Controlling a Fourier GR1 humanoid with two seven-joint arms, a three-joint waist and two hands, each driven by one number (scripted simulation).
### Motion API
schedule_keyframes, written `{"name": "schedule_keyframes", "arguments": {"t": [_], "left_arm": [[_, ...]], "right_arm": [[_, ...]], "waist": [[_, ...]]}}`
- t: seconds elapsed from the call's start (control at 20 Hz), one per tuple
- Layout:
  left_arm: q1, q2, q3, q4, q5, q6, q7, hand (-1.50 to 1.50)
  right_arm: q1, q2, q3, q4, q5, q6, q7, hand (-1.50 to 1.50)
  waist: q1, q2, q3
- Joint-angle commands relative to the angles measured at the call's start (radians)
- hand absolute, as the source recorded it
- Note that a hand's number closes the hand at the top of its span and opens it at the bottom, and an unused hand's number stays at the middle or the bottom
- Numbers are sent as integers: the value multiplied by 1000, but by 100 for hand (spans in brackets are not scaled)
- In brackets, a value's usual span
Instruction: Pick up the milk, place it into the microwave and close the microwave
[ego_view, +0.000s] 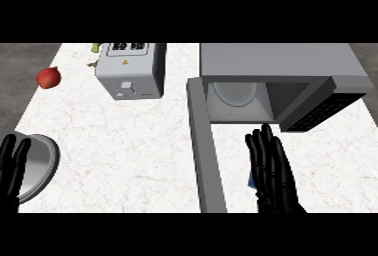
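Observation:
The grey microwave (295, 62) stands at the back right with its cavity open and a glass turntable (235, 92) inside. Its door (205, 150) swings out toward me as a long grey slab. My right hand (272, 172) is in front of the cavity, just right of the door, fingers straight and pointing at the opening. A small blue sliver (250, 180) shows at the hand's left edge. It may be the milk, but the hand hides the rest. My left hand (12, 167) rests open at the lower left edge, fingers up.
A silver round pan or plate (40, 167) lies at the lower left beside my left hand. A grey toaster (131, 70) stands at the back centre-left. A red fruit (49, 77) sits near the counter's left edge, and a small green item (94, 47) lies behind the toaster.

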Motion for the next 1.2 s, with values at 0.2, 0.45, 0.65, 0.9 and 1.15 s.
{"name": "schedule_keyframes", "arguments": {"t": [0.2, 0.45, 0.65, 0.9, 1.15], "left_arm": [[105, -23, -41, 11, -10, -28, -97, -150], [121, 8, 19, -96, 57, -53, -21, -150], [206, -16, 27, -35, 63, -117, -130, -150], [215, -9, 33, -64, 67, -116, -122, -150], [233, -15, 52, 4, 69, -137, -199, -150]], "right_arm": [[78, -6, -22, 43, 44, -58, -23, -150], [100, -24, -138, 141, -119, -54, -158, -150], [190, -97, -214, 84, -216, -20, -235, -150], [290, -99, -208, 173, -263, -21, -374, -150], [330, -120, -296, 273, -343, 13, -502, -150]], "waist": [[-1, 1, 0], [1, 2, 1], [-1, 1, 1], [-4, 1, 1], [-5, 1, 1]]}}
